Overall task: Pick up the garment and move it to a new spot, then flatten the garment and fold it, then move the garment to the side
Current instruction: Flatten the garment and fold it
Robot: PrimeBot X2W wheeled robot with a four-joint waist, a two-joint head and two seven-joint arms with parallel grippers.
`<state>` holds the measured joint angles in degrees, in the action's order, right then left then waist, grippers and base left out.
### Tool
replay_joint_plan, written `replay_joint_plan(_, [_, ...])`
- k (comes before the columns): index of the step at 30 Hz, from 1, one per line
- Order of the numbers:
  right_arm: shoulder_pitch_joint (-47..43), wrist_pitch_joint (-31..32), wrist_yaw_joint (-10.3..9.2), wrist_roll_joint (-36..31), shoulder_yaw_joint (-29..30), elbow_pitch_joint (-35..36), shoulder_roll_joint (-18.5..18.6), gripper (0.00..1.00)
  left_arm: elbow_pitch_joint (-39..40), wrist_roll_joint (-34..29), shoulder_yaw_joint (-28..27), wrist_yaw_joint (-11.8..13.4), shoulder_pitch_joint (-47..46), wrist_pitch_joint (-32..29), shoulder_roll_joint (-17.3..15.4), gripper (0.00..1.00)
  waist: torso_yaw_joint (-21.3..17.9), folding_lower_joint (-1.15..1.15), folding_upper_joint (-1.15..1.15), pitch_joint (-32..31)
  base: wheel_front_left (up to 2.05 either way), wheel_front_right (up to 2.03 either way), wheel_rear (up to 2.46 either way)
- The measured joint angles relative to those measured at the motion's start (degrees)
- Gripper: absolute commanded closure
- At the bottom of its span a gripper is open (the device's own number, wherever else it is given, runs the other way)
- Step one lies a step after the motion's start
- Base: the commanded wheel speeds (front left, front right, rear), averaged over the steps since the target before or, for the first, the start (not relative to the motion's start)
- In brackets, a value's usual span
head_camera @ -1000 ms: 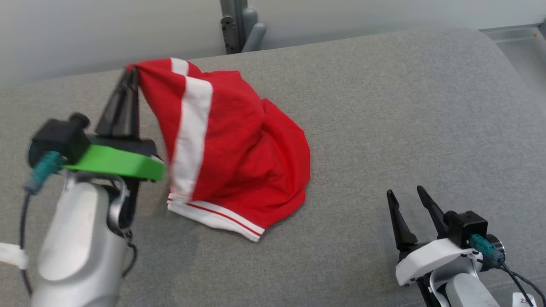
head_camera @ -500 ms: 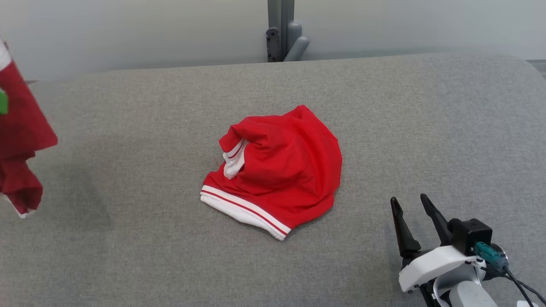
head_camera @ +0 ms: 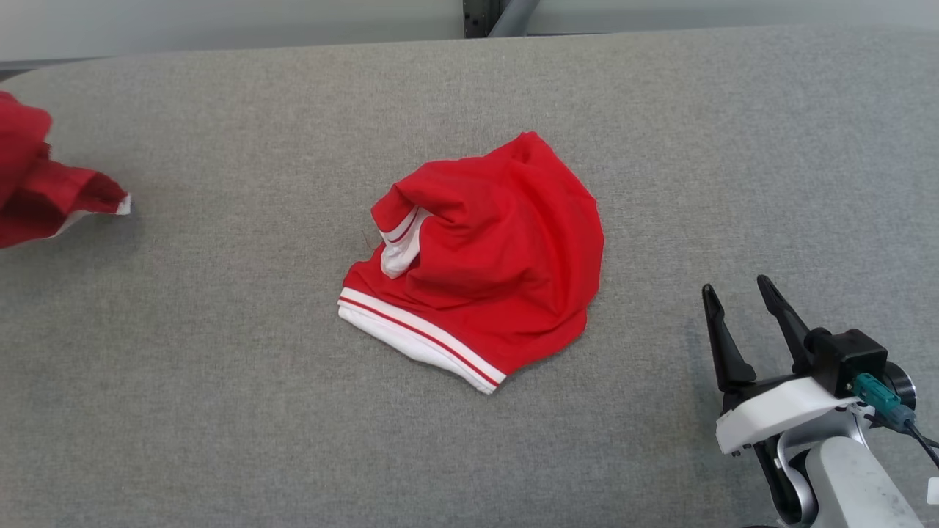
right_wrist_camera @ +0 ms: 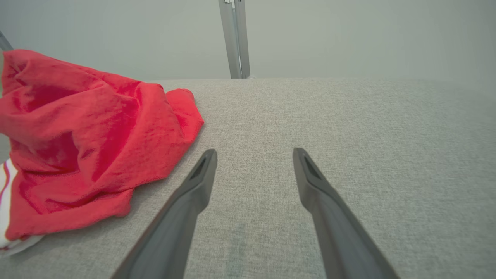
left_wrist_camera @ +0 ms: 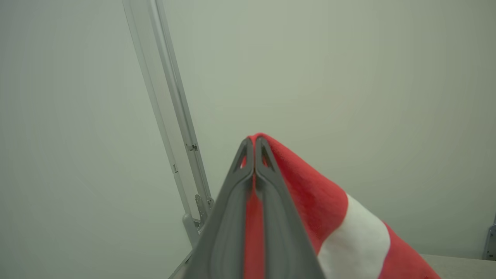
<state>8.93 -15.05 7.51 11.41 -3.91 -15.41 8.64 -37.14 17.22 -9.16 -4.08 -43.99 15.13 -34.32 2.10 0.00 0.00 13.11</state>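
Observation:
A crumpled red garment [head_camera: 484, 257] with white and red striped trim lies in the middle of the grey fabric surface [head_camera: 220, 411]. In the right wrist view it [right_wrist_camera: 85, 135] sits left of my right gripper [right_wrist_camera: 254, 152]. That right gripper [head_camera: 735, 286] stands open and empty at the lower right, apart from the garment. More red cloth [head_camera: 37, 183] with a white edge hangs at the far left of the head view. My left gripper [left_wrist_camera: 254, 141] is shut on red cloth with a white stripe [left_wrist_camera: 348, 228], held up in front of the wall.
A grey metal post [head_camera: 499, 9] stands behind the surface's far edge, also seen as a post [right_wrist_camera: 234, 38] in the right wrist view. A pale wall runs behind. Bare grey fabric lies around the middle garment on all sides.
My left gripper has carried its red cloth off to the left, to the edge of the head view. A crumpled red garment stays in the middle. The camera has shifted; the right gripper stays open.

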Motion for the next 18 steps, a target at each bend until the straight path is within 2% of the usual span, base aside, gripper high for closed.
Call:
replay_joint_plan(5, [1.57,-0.01,0.01,-0.21,-0.54,1.65,0.49,0.00,-1.87,-0.73,-3.27,2.05,2.76,-0.01,0.74,1.00,0.27,0.00,0.00,2.84,0.00,0.00,0.00])
replay_joint_plan(8, [2.00,0.00,0.01,-0.52,-0.81,2.16,0.99,0.00,-2.41,-0.71,-4.00,2.08,3.39,0.00,1.75,1.00,0.35,0.00,0.00,3.92,0.00,0.00,0.00])
replay_joint_plan(13, [2.88,-0.01,0.01,-0.51,-1.18,2.53,1.72,0.00,-6.13,-0.10,-5.13,1.27,4.58,0.00,5.30,1.00,0.47,0.00,0.00,6.23,0.00,0.00,0.00])
replay_joint_plan(14, [3.11,-0.01,0.01,-0.51,-1.30,2.53,1.88,0.00,-7.37,0.36,-5.30,0.82,4.72,-0.01,6.19,0.72,0.46,0.00,0.00,6.55,0.00,0.00,0.00])
replay_joint_plan(15, [3.21,0.00,0.01,-0.51,-1.38,2.55,1.99,0.00,-9.23,1.22,-5.34,0.02,4.76,0.04,7.26,0.62,0.43,0.00,0.00,6.80,0.00,0.00,0.00])
replay_joint_plan(16, [3.22,-0.01,0.01,-0.51,-1.55,2.48,2.03,0.00,-11.77,1.89,-5.43,-0.22,4.93,-0.01,8.26,0.00,0.33,0.00,0.00,6.92,0.00,0.00,0.00])
replay_joint_plan(18, [3.22,0.00,0.01,-0.51,-1.68,2.27,2.00,0.00,-15.55,2.45,-5.71,-0.04,5.89,-0.18,9.44,0.00,0.20,0.00,0.00,6.72,0.00,0.00,0.00])
